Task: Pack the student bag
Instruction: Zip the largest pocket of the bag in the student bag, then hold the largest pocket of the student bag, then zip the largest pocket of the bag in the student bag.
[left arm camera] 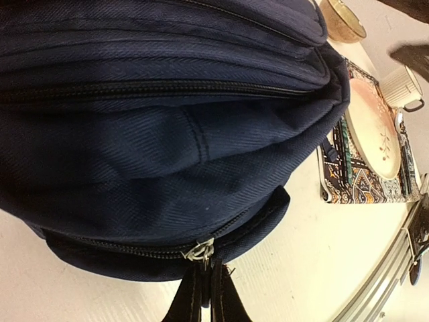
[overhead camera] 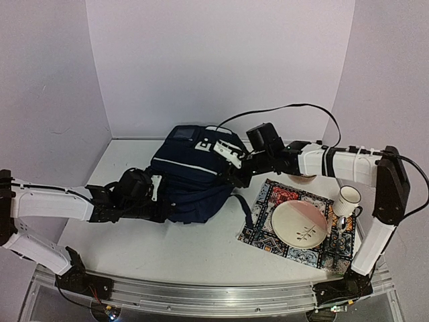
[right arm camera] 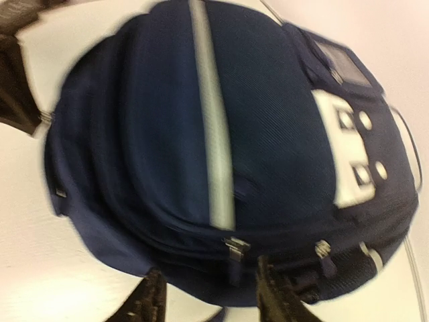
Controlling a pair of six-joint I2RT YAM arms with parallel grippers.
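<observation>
The student bag, dark navy with a white stripe and white buckle patches, lies on the table's middle. In the left wrist view my left gripper is shut on a metal zipper pull at the bag's lower seam. From above, that gripper sits against the bag's left side. My right gripper is open at the bag's right end, its fingers standing apart on either side of a zipper pull without touching it. In the top view it hovers by the bag's upper right.
A patterned mat lies right of the bag, carrying a cream plate and a spoon. A white mug stands at its far right. A small bowl shows under the right forearm. The table's metal front rail runs along the near edge.
</observation>
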